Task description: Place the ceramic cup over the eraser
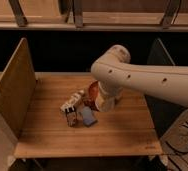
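Note:
The eraser [71, 117], a stubby block with a white end and a dark brownish end, stands on the wooden table [47, 135] left of centre. My arm reaches in from the right and bends down over the middle of the table. My gripper [101, 104] is at its lower end, just right of the eraser and over the orange plate [92, 90]. The ceramic cup is not visible as a separate thing; the arm hides the spot where the gripper is.
A flat light-blue piece [88, 117] lies right beside the eraser. A longer white bottle-like item [73, 101] lies just behind it. A wooden side wall [12, 92] stands on the left and a dark panel [159, 60] on the right.

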`<state>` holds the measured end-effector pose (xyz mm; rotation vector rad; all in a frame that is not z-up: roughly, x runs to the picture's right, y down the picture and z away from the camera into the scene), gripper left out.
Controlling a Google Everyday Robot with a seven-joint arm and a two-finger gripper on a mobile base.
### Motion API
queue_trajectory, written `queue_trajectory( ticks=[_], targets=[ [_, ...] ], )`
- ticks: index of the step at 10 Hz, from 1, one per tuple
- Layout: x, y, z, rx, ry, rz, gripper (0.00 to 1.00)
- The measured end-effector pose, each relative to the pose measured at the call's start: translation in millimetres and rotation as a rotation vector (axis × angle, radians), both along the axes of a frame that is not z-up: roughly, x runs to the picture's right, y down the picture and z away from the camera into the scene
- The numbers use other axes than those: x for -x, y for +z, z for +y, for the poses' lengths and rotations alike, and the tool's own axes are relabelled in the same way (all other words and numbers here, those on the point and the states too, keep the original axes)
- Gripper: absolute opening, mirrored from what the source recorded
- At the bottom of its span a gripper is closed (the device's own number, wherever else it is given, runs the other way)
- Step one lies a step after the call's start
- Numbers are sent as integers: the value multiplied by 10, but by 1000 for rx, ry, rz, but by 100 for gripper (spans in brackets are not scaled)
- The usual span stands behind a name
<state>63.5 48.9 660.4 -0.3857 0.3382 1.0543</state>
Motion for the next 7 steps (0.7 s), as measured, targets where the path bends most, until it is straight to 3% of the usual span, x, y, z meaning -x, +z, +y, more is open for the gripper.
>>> queue_trajectory(
  ticks=[3,5,7],
  targets=[
    [506,-229,-142,-53,-131,-50,0],
    [675,-462,-166,-89,-179,-66,0],
    [837,-619,-73,-80,-217,-105,0]
  ],
)
